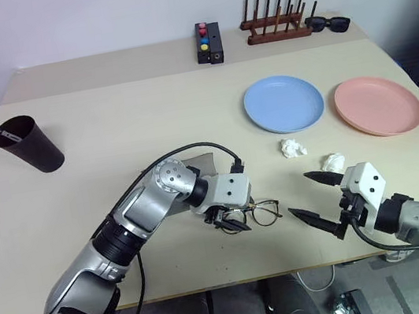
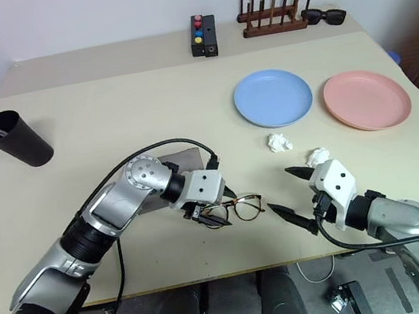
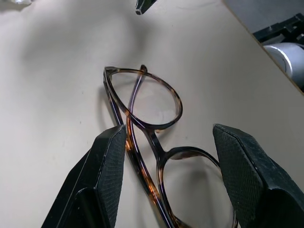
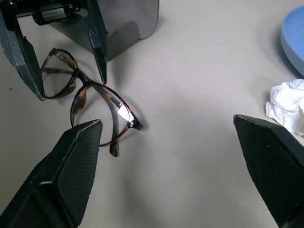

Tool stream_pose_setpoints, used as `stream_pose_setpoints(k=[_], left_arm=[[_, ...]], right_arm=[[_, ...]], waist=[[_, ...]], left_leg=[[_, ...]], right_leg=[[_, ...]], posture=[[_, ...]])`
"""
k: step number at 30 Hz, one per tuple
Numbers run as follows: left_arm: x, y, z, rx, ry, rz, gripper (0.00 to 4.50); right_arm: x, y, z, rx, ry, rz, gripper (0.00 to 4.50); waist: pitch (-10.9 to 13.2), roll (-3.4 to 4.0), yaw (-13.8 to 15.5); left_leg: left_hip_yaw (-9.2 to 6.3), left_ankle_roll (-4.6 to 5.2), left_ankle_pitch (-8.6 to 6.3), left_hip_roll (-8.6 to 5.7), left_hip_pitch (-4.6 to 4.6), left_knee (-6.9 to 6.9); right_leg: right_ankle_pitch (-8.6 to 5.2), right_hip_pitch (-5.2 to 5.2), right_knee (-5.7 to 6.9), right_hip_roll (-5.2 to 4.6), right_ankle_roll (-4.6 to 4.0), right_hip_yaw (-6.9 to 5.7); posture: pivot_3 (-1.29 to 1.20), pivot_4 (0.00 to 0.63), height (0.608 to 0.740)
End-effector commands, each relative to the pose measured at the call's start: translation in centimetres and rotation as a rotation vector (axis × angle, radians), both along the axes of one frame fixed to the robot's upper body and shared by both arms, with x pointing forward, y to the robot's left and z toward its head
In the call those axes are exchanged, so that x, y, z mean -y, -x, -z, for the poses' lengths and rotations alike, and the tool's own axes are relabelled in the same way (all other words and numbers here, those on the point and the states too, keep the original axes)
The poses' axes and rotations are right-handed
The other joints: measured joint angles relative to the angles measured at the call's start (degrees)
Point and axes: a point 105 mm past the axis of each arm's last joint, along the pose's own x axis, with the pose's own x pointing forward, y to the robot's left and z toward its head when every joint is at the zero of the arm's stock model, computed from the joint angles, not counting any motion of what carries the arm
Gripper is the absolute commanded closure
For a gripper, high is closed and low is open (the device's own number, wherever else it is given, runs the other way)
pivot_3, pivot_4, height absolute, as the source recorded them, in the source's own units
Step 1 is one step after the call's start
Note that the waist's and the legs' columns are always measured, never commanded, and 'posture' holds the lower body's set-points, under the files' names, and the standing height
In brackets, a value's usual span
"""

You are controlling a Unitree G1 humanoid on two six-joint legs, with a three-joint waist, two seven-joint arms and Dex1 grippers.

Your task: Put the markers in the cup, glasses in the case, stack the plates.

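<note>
The glasses (image 3: 147,137) are lying on the table (image 1: 109,125), folded, near its front edge. The left gripper (image 1: 232,221) is straddling them with its jaws parted and gripping nothing. At the glasses' 3 o'clock, the right gripper (image 1: 318,202) is hanging wide open and empty. The case (image 4: 126,21) is sitting at their 10 o'clock.

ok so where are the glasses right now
The glasses lie on the table's near edge between the left end effector's open fingers, just in front of the grey case.
</note>
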Motion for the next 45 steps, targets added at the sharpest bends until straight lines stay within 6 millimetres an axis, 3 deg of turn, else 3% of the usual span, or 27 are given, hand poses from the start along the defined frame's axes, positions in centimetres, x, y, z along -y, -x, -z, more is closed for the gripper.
stream_pose_setpoints(k=[1, 6, 16, 23, 27, 32, 36, 40, 45], left_arm=[[0.3, 0.2, -0.4, -0.022, 0.021, 0.003, 2.09], [0.1, 0.1, -0.1, -0.011, 0.013, 0.0, 4.38], [0.2, -0.2, -0.4, -0.018, 0.036, -0.017, 4.38], [0.0, -0.8, -3.4, -0.049, 0.173, -0.044, 4.45], [-0.9, -2.6, -5.9, -0.02, 0.268, -0.118, 4.45], [-3.3, -5.0, -8.6, 0.103, 0.312, -0.234, 4.45], [-6.9, -5.7, -10.2, 0.186, 0.296, -0.319, 4.45], [-10.4, -5.5, -9.4, 0.217, 0.197, -0.379, 4.45], [-11.5, -4.3, -8.3, 0.187, 0.151, -0.39, 4.45]], right_arm=[[-0.5, -0.2, -1.1, 0.049, -0.006, -0.019, 0.0], [-0.7, -0.3, -1.6, 0.056, -0.006, -0.021, 0.0], [-0.8, -0.7, -2.0, 0.068, -0.006, -0.017, 0.0], [1.1, -2.0, -3.3, 0.143, 0.022, 0.068, 0.0], [2.9, -2.8, -4.4, 0.187, 0.047, 0.13, 0.0], [3.3, -2.4, -4.2, 0.167, 0.049, 0.119, 0.0], [1.5, -1.4, -3.7, 0.12, 0.012, 0.024, 0.0], [-1.4, -0.8, -3.1, 0.092, -0.011, -0.091, 0.0], [-3.8, -1.0, -2.7, 0.081, -0.049, -0.155, 0.0]], waist=[[0.0, 0.0, 0.02], [0.0, 0.0, 0.05], [-0.02, 0.03, 0.05], [-0.02, 0.03, 0.04], [-0.02, 0.03, 0.06], [-0.01, 0.02, -0.1], [-0.01, 0.03, -0.3], [-0.01, 0.04, -0.35], [0.01, 0.01, 0.18]], left_leg=[[0.0, 0.0, 0.0, 0.0, 0.0, 0.0], [0.0, 0.0, 0.0, 0.0, 0.0, 0.0], [0.0, 0.0, 0.0, 0.0, 0.08, 0.0], [0.0, 0.0, 0.0, 0.0, 0.07, 0.01], [0.0, 0.0, 0.0, 0.0, 0.06, 0.02], [0.0, 0.0, 0.0, 0.0, 0.07, -0.01], [0.0, 0.0, 0.0, 0.0, 0.08, -0.04], [0.0, 0.0, 0.0, 0.0, 0.09, -0.05], [-0.01, 0.0, 0.0, 0.0, 0.03, 0.0]], right_leg=[[0.0, 0.0, 0.0, 0.0, 0.0, 0.0], [0.01, 0.0, 0.0, 0.0, 0.01, 0.0], [-0.01, 0.1, 0.0, 0.0, -0.01, 0.0], [0.0, 0.09, 0.0, 0.0, 0.0, 0.0], [0.03, 0.08, 0.0, 0.0, 0.03, 0.0], [0.18, 0.08, 0.0, 0.0, -0.09, 0.0], [0.19, 0.04, 0.02, 0.0, -0.08, 0.0], [0.18, 0.04, 0.02, 0.0, -0.09, 0.01], [0.12, 0.04, 0.0, -0.01, -0.19, 0.0]], posture=[[0.0, 0.15, 0.734], [0.0, 0.15, 0.734], [0.0, 0.15, 0.734], [0.0, 0.15, 0.734], [0.0, 0.15, 0.734], [0.0, 0.15, 0.734], [0.0, 0.15, 0.734], [0.0, 0.15, 0.734], [0.0, 0.15, 0.734]])
